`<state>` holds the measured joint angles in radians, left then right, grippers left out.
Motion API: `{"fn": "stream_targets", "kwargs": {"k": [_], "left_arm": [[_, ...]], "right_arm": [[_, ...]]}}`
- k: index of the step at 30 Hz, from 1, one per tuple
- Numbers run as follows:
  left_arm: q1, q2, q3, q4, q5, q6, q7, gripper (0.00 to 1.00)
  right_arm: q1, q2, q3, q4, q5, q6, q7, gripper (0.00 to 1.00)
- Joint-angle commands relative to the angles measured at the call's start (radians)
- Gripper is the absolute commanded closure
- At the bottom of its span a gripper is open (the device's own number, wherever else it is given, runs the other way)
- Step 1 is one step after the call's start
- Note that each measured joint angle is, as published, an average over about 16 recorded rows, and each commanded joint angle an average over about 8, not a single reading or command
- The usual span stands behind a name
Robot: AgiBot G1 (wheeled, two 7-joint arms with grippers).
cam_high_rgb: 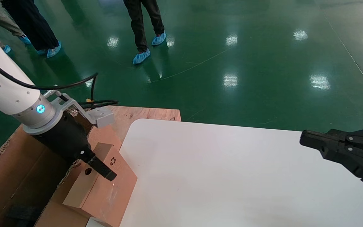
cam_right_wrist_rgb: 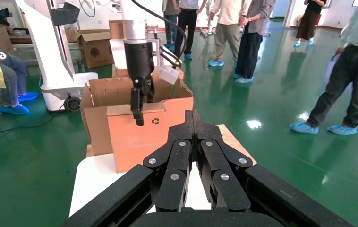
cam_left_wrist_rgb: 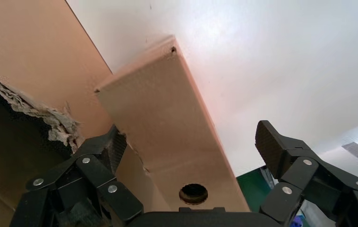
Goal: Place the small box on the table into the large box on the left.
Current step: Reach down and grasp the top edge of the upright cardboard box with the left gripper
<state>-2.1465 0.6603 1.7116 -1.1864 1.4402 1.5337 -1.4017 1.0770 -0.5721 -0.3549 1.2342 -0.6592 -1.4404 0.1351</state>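
The small box point(cam_high_rgb: 112, 192) stands on edge at the left rim of the white table point(cam_high_rgb: 232, 176), against the large box point(cam_high_rgb: 8, 176). Its paler narrow side with the round hole faces up. My left gripper point(cam_high_rgb: 95, 165) is open astride that narrow side. In the left wrist view the small box point(cam_left_wrist_rgb: 167, 123) lies between the jaws; one finger pad point(cam_left_wrist_rgb: 113, 144) touches its side and the other pad point(cam_left_wrist_rgb: 271, 142) stands clear over the table point(cam_left_wrist_rgb: 285, 71). The large box's ragged flap point(cam_left_wrist_rgb: 49, 118) is beside it. My right gripper point(cam_high_rgb: 304, 138) hangs shut over the table's right side.
A bare wooden board point(cam_high_rgb: 150, 113) sticks out behind the table's far left corner. People point(cam_high_rgb: 143, 28) stand on the green floor beyond. The right wrist view shows the small box point(cam_right_wrist_rgb: 139, 137) before the large box point(cam_right_wrist_rgb: 106, 90), and another carton point(cam_right_wrist_rgb: 94, 47) farther back.
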Motion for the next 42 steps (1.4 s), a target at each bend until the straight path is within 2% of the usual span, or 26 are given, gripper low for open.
{"fn": "stream_targets", "kwargs": {"k": [1, 2, 3, 7, 8, 42], "left_arm": [[-0.001, -0.003, -0.001, 0.001, -0.006, -0.006, 0.006, 0.19], [-0.001, -0.003, -0.002, 0.001, -0.006, -0.007, 0.006, 0.31], [-0.001, -0.004, -0.002, 0.0, -0.006, -0.007, 0.006, 0.44], [-0.001, -0.003, -0.002, 0.0, -0.004, -0.004, 0.004, 0.94], [-0.001, -0.002, -0.002, 0.0, -0.003, -0.003, 0.004, 1.0], [-0.023, 0.007, -0.012, -0.003, 0.013, -0.008, 0.016, 1.0]], "right_arm": [[0.0, 0.0, 0.0, 0.0, 0.0, 0.0, 0.0, 0.12], [0.0, 0.0, 0.0, 0.0, 0.0, 0.0, 0.0, 0.03], [0.0, 0.0, 0.0, 0.0, 0.0, 0.0, 0.0, 0.0], [0.0, 0.0, 0.0, 0.0, 0.0, 0.0, 0.0, 0.0], [0.0, 0.0, 0.0, 0.0, 0.0, 0.0, 0.0, 0.0], [0.0, 0.0, 0.0, 0.0, 0.0, 0.0, 0.0, 0.0]]}}
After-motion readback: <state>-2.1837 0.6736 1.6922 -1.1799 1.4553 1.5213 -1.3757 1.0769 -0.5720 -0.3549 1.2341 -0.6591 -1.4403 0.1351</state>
